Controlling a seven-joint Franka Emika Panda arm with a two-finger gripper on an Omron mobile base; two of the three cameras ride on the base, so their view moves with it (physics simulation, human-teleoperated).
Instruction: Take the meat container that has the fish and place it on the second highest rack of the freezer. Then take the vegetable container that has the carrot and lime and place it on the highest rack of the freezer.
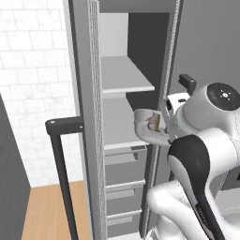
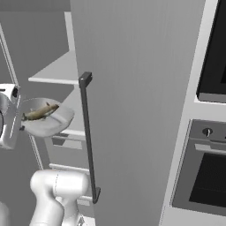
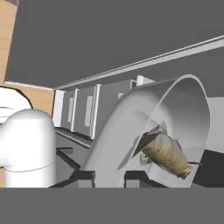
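The meat container (image 1: 146,125) is a pale grey tray tilted at the front of the open freezer (image 1: 124,75), between its two upper light grey racks. The fish (image 2: 40,112) lies inside it, small and grey-brown. My gripper (image 1: 165,123) is shut on the tray's near rim, just right of the opening. In the hand view the gripper (image 3: 109,177) grips the curved wall of the meat container (image 3: 118,131), with the fish (image 3: 166,154) just beyond. The lower of the two racks (image 1: 119,136) lies under the tray. The vegetable container, carrot and lime are out of view.
A dark door with a black bar handle (image 1: 61,159) stands open on the left. Drawers (image 1: 124,190) fill the freezer below the racks. A grey panel with a bar handle (image 2: 88,137) stands right of the opening, with the black oven (image 2: 207,176) beyond it.
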